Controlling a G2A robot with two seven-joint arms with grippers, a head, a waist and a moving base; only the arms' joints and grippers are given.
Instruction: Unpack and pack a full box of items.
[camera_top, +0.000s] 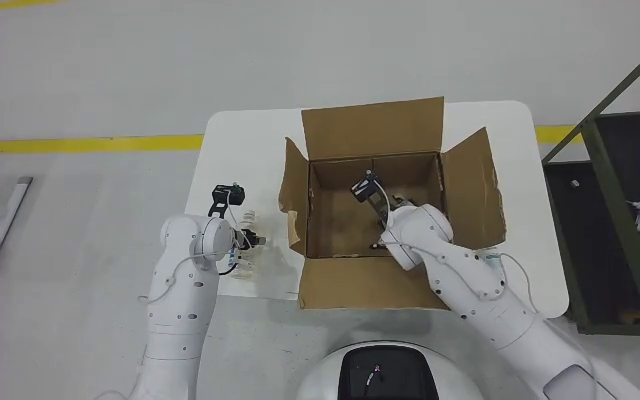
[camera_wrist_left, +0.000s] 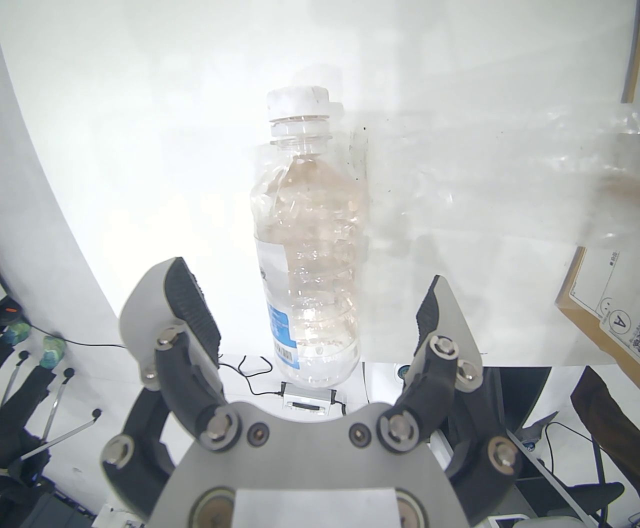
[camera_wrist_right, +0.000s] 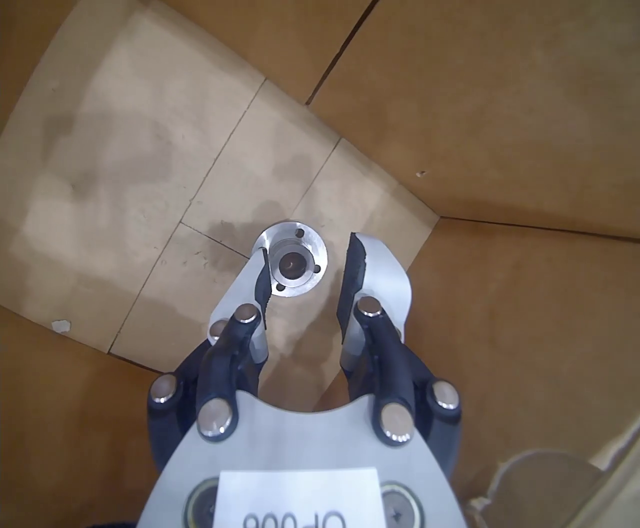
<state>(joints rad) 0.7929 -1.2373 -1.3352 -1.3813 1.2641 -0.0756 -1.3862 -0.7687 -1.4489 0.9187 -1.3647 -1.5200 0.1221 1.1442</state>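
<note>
An open cardboard box (camera_top: 372, 283) stands in the middle of the white table (camera_top: 250, 140). My right arm (camera_top: 415, 235) dips into it. On the box floor (camera_wrist_right: 125, 150) lies a round metal flange (camera_wrist_right: 295, 262). My right gripper (camera_wrist_right: 310, 245) hangs over it, open, with one finger at the flange's rim and the other clear of it. A clear plastic bottle (camera_wrist_left: 310, 240) with a white cap (camera_wrist_left: 298, 102) lies on the table left of the box. My left gripper (camera_wrist_left: 307, 275) is open, its fingers wide on either side of the bottle's base and not touching it.
A side flap of the box (camera_wrist_left: 600, 300) rises close to the bottle. A thin clear plastic film (camera_wrist_left: 500, 190) lies on the table between bottle and box. A dark metal rack (camera_top: 600, 220) stands beyond the table's right edge.
</note>
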